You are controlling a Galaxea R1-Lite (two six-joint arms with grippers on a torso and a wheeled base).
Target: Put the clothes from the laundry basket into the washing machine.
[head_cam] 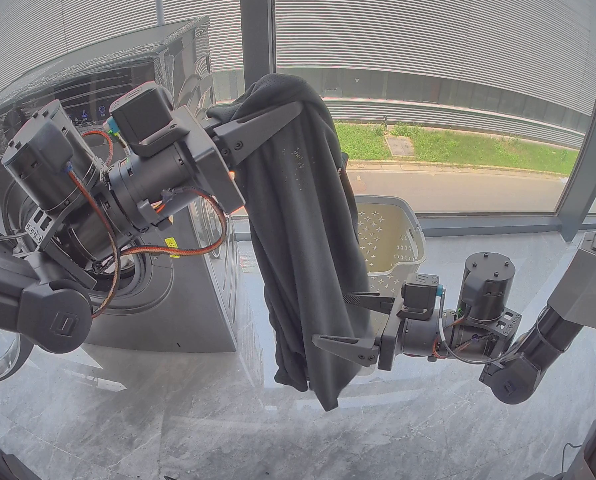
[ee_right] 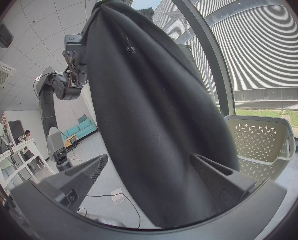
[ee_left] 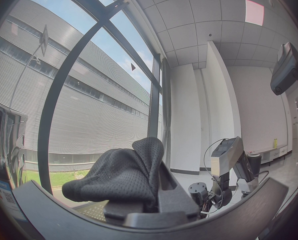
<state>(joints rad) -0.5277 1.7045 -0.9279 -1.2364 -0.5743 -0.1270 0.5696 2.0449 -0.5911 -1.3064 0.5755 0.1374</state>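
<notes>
- The washing machine (head_cam: 178,321) stands on the robot's left side, partly behind the left arm.
- The dark garment (head_cam: 304,235) hangs in the air just beside the machine.
- The laundry basket (head_cam: 394,235) stands by the window, behind the garment.
- The left gripper (head_cam: 271,118) is clamped on the top of the garment.
- The right gripper (head_cam: 331,319) has its fingers spread apart, one on each side of the lower cloth.

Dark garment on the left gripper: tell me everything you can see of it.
The dark garment is a charcoal, finely perforated knit. The left gripper is shut on its bunched top, held high; it hangs in long vertical folds to an uneven hem. The right gripper is open, fingers either side of its lower part. It hangs before the laundry basket, beside the washing machine.
</notes>
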